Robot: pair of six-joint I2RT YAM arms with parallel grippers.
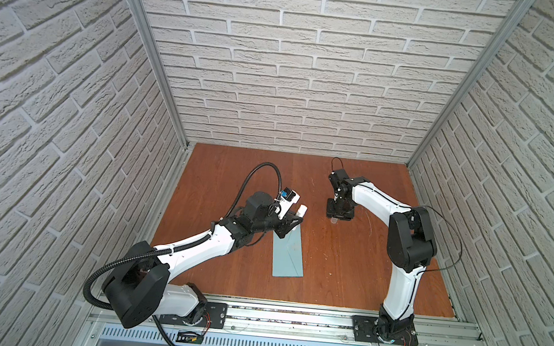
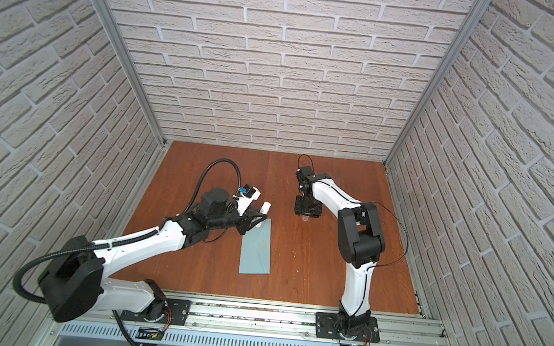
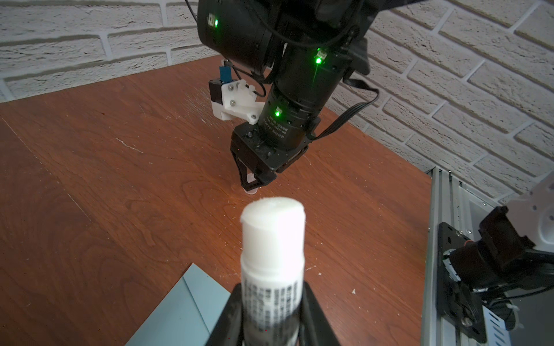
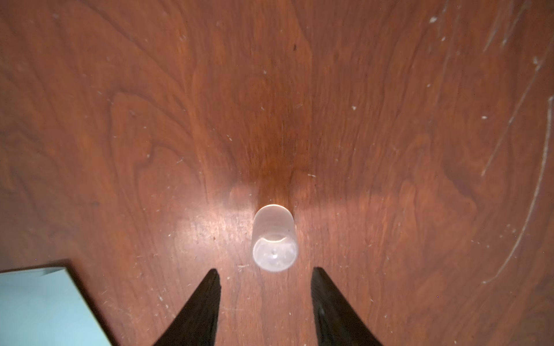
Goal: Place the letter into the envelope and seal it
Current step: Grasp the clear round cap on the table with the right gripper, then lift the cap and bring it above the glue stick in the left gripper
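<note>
Now you grip the uncapped white glue stick [image 3: 272, 239] in the left end effector [image 3: 271, 311] to seal the blue-grey paper envelope [image 1: 287, 255]; the right end effector [image 4: 265, 271] stands open.

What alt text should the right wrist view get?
A small clear cap sits on a reddish wooden table, just past the tips of two open black jaws. A corner of a pale blue envelope shows at the frame's edge.

Bare table [image 4: 389, 149] surrounds the clear cap [image 4: 274, 239]; the envelope [image 4: 36, 308] lies apart.
</note>
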